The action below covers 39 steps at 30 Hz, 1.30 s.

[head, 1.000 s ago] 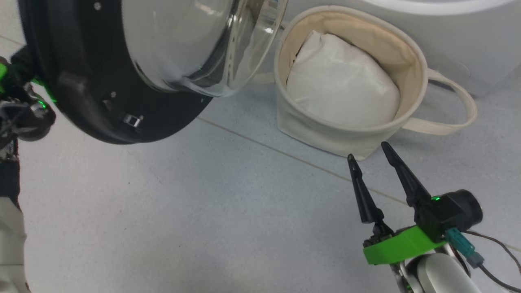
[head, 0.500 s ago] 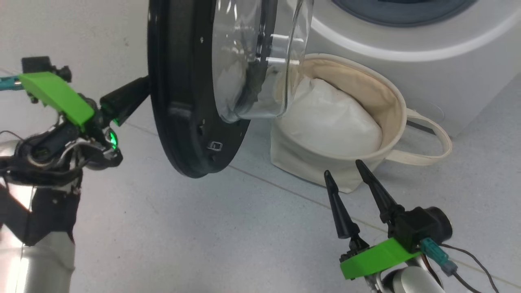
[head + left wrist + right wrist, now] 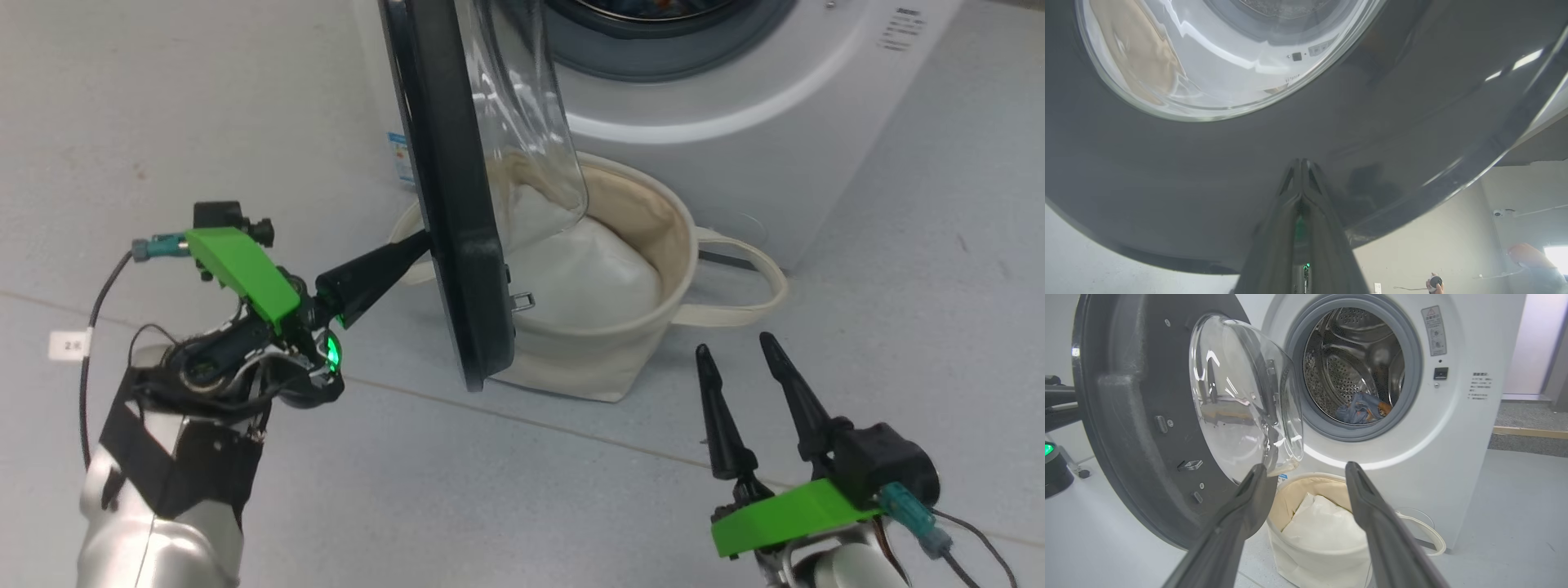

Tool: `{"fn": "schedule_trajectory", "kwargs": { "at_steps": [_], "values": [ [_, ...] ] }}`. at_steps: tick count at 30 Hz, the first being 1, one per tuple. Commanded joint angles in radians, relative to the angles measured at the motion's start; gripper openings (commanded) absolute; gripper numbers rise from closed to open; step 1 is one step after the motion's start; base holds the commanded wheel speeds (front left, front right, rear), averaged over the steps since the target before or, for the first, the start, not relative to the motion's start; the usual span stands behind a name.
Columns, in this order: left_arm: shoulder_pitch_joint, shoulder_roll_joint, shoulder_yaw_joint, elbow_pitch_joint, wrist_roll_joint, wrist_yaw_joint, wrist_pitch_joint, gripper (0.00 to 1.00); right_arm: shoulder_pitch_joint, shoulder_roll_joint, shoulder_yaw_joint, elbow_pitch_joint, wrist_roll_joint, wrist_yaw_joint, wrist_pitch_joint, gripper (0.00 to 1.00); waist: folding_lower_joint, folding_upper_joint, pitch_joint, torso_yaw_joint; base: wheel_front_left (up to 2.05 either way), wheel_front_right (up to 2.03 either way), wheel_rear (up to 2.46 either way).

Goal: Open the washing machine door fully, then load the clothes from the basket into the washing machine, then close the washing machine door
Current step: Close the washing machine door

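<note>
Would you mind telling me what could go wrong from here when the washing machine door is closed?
1. The left tool touches the glossy washing machine door with only its shut tips, so it may slip off.
2. The door's glass bowl hangs just above the basket and its white bundle; swinging shut, it might catch the rim.

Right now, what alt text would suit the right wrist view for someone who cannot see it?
A white washing machine stands with its round black door swung open, a light-blue garment lying in the steel drum. Below, a cream basket holds a white bundle, framed by the open right gripper.
</note>
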Motion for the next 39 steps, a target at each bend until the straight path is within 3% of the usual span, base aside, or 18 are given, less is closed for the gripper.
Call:
{"fn": "schedule_trajectory", "kwargs": {
  "at_steps": [1, 11, 17, 24, 30, 32, 35, 39],
  "values": [
    [-0.022, 0.009, 0.021, -0.002, 0.002, -0.026, 0.000, 0.00, -0.010, 0.015, 0.001, -0.037, 0.017, 0.000, -0.012, 1.00, 0.0001, 0.0000, -0.014, -0.077, 0.00, 0.00, 0.00],
    [-0.052, -0.032, 0.006, 0.158, 0.018, -0.110, -0.048, 0.00, -0.005, 0.016, -0.065, -0.045, 0.050, 0.000, -0.012, 1.00, 0.0001, 0.0000, 0.008, -0.268, 0.00, 0.00, 0.00],
    [-0.114, -0.039, 0.017, 0.211, 0.031, -0.139, -0.099, 0.00, -0.022, 0.016, -0.085, -0.055, 0.061, 0.000, -0.012, 1.00, 0.0001, 0.0000, 0.073, -0.343, 0.00, 0.00, 0.00],
    [-0.188, -0.060, 0.015, 0.251, 0.034, -0.166, -0.165, 0.00, -0.057, 0.016, -0.101, -0.069, 0.066, 0.000, -0.012, 1.00, 0.0001, 0.0000, 0.151, -0.365, 0.00, 0.00, 0.00],
    [-0.184, -0.072, -0.055, 0.215, 0.062, -0.172, -0.195, 0.00, -0.075, 0.016, -0.108, -0.079, 0.067, 0.000, -0.012, 1.00, 0.0001, 0.0000, 0.174, -0.343, 0.00, 0.00, 0.00],
    [-0.157, -0.050, -0.122, 0.151, 0.180, -0.172, -0.284, 0.00, -0.082, 0.016, -0.111, -0.086, 0.067, 0.000, -0.012, 1.00, 0.0001, 0.0000, 0.174, -0.333, 0.00, 0.00, 0.00],
    [-0.073, 0.005, -0.272, 0.092, 0.445, -0.172, -0.536, 0.00, -0.084, 0.016, -0.121, -0.090, 0.068, 0.000, -0.012, 1.00, 0.0001, 0.0000, 0.159, -0.311, 0.00, 0.00, 0.00],
    [0.023, 0.027, -0.395, 0.146, 0.701, -0.172, -0.881, 0.00, -0.075, 0.016, -0.121, -0.096, 0.066, 0.000, -0.012, 1.00, 0.0001, 0.0000, 0.117, -0.270, 0.00, 0.00, 0.00]
  ]
}}
